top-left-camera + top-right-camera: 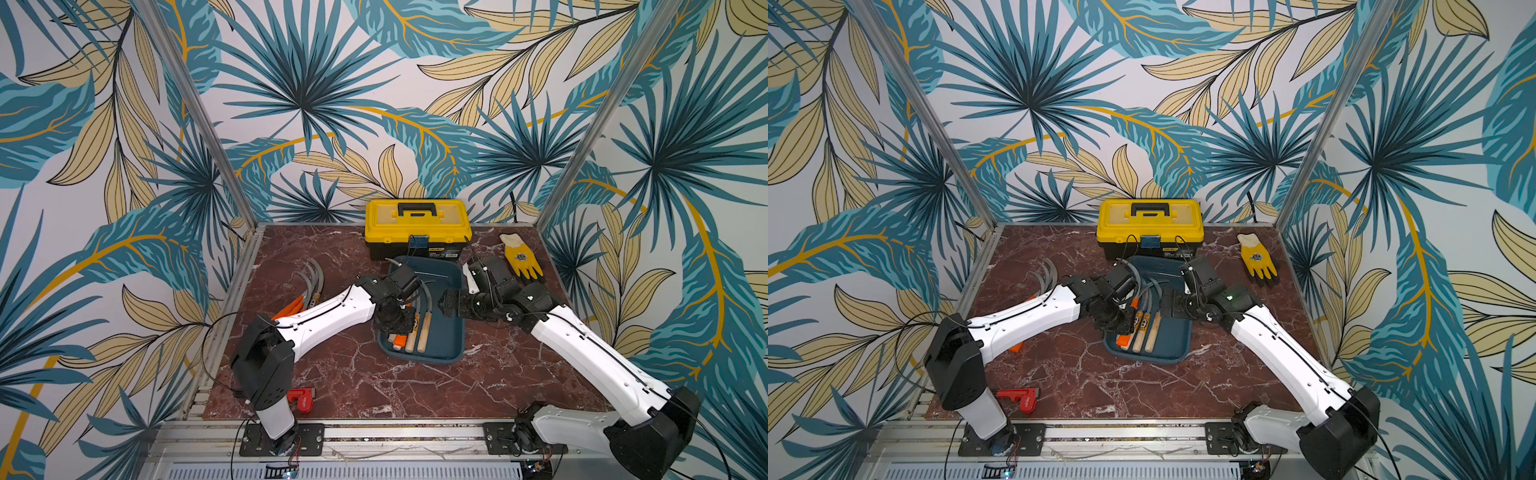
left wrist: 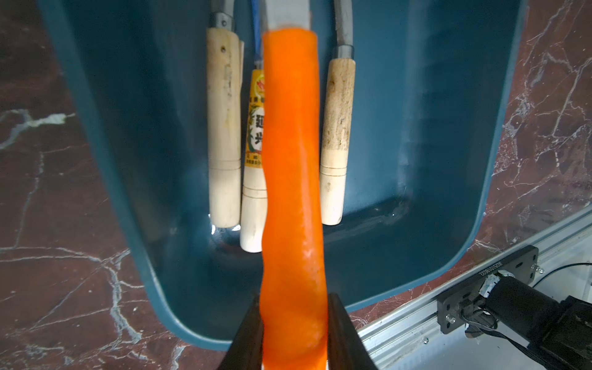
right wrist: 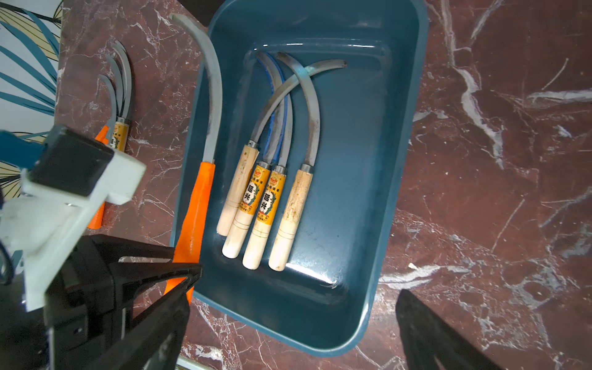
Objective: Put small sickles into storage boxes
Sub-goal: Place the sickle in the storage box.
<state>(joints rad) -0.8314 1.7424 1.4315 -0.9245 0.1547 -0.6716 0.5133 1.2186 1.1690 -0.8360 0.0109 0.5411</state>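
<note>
Four wooden-handled sickles (image 3: 269, 198) in teal tray (image 3: 368, 224), left hand (image 2: 294, 307) gripping orange-handled sickle (image 2: 290, 160) by its handle, right hand (image 1: 445, 304) spread wide

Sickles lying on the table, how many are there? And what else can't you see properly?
- Sickles on the table: number unclear; the left arm covers their handles in both top views, its camera mount in the right wrist view.
- Orange-handled sickle in the left gripper: blade cut off by the left wrist view's edge.
- Yellow toolbox: its shut lid hides the inside in both top views.
</note>
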